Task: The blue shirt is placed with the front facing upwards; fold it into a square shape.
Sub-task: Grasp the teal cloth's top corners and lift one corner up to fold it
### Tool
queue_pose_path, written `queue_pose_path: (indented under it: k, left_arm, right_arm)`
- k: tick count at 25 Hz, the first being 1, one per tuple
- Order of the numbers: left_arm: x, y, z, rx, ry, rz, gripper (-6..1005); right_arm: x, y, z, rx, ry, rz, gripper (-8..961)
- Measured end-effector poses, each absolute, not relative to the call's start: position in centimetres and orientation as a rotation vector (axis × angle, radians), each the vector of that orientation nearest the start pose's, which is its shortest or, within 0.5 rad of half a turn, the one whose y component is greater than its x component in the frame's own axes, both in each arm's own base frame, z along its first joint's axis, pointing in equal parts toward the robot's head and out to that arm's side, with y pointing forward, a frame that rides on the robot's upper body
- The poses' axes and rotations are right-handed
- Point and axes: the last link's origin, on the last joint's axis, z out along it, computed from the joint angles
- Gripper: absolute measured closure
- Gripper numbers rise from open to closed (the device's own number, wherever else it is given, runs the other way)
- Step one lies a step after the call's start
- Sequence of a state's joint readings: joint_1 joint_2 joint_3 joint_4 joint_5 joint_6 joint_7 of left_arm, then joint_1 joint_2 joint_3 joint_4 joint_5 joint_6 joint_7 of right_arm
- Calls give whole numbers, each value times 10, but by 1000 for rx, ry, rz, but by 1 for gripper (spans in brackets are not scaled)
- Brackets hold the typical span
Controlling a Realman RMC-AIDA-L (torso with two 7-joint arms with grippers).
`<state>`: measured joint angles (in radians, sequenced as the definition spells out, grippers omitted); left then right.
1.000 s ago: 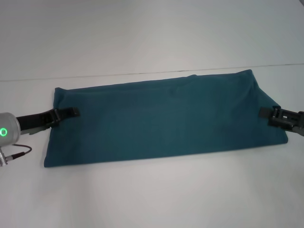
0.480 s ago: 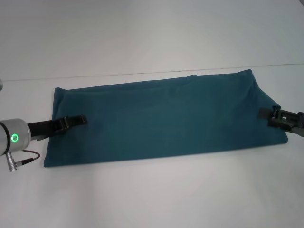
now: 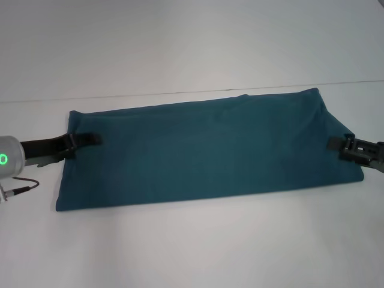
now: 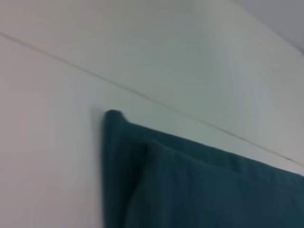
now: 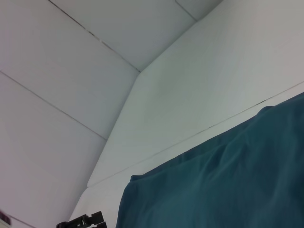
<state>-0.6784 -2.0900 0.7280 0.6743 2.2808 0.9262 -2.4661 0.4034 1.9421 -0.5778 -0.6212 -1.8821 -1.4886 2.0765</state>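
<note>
Reaching in low from the left side of the head view, the left gripper [image 3: 87, 140] lies over the left end of the blue shirt [image 3: 210, 147], about midway along that short edge. Its dark fingers point toward the middle of the cloth and are wide apart, not pinching the fabric. Behind them the arm's silver wrist with a green ring light sits off the cloth, above the white tabletop [image 3: 192, 246].

At the opposite end, the right gripper [image 3: 336, 143] hovers over the right edge of the shirt, its black tip well above the cloth near the middle of that end. Its opening cannot be made out.

Between the two, the shirt lies flat as a long band running left to right across the tabletop, already folded lengthwise so that no sleeves, collar or lettering show. The near long edge is straight; the far edge rises slightly toward the right, with a small bump near the middle.

In the left wrist view a corner of the shirt [image 4: 190, 185] shows doubled layers, one folded edge lying on another. The right wrist view shows lightly rippled cloth [image 5: 228, 185] and, farther off, the left gripper [image 5: 81, 221].
</note>
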Motion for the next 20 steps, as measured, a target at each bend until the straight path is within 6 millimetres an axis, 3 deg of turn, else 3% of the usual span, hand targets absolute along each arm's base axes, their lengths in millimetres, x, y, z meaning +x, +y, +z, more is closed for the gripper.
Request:
queue_pose_path:
  k: [6,13,20]
  left_arm:
    - [-284,424,15,-1850,-1653,-431,155]
    - [-277,430,13,-1916,-1529,-384,155]
    - [-284,431,13,-1899,-1497,-331,156]
  right_arm:
    - [331,323,76,-2094,1613,930,7]
    - [330,324,76,-2095,1612,931,7]
    - [330,324,76,-2094,1612,933,7]
